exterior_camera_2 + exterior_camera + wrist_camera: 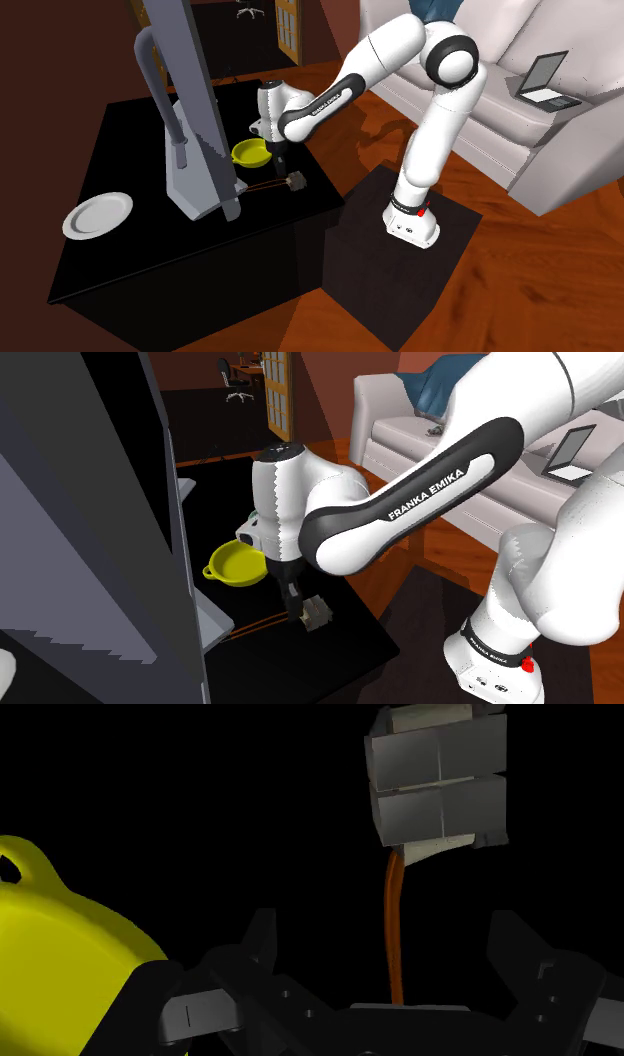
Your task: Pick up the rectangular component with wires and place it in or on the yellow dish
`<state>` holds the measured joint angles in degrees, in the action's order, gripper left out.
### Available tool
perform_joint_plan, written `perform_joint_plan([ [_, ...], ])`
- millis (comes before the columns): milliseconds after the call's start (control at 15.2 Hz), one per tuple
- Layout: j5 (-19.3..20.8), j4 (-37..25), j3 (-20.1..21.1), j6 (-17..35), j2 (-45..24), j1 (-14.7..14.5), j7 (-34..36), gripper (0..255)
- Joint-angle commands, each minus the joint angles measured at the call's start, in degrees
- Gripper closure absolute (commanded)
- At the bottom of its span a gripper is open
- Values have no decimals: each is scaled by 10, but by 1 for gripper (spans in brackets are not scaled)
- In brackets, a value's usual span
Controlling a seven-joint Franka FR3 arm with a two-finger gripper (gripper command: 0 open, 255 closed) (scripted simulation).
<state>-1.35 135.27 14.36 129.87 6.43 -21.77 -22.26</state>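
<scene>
Step in hand: closing in on the rectangular component (437,789) for the grasp. The gripper (388,942) is spread and holds nothing. The component lies ahead of its fingertips, not between them, and only the orange wires (396,919) run through the gap. The component rests on the black surface (150,235) near the edge that faces the stand. The yellow dish (238,563) stands just beside it, farther in from that edge.

1. Advance the gripper along the wires until the grey body lies between the fingers. Do not close on the wires, as they would likely slip.
2. Set the fingers across two flat opposite sides of the body, then lower until the tips are near the surface.
3. Close fully before lifting.
4. Lift high enough to clear the dish's rim. The wires trail towards the foot of the grey upright panel (195,120), so expect drag. Move slowly so that they neither tug the component loose nor catch the dish's handle.
</scene>
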Motion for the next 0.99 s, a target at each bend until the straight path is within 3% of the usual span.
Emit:
perform_joint_plan([
  [0, 2, -14, 9, 16, -23, -9, -13, 0],
  [528, 17, 7, 10, 76, -64, -9, -2, 0],
  [924, 17, 7, 10, 76, -64, -9, -2, 0],
])
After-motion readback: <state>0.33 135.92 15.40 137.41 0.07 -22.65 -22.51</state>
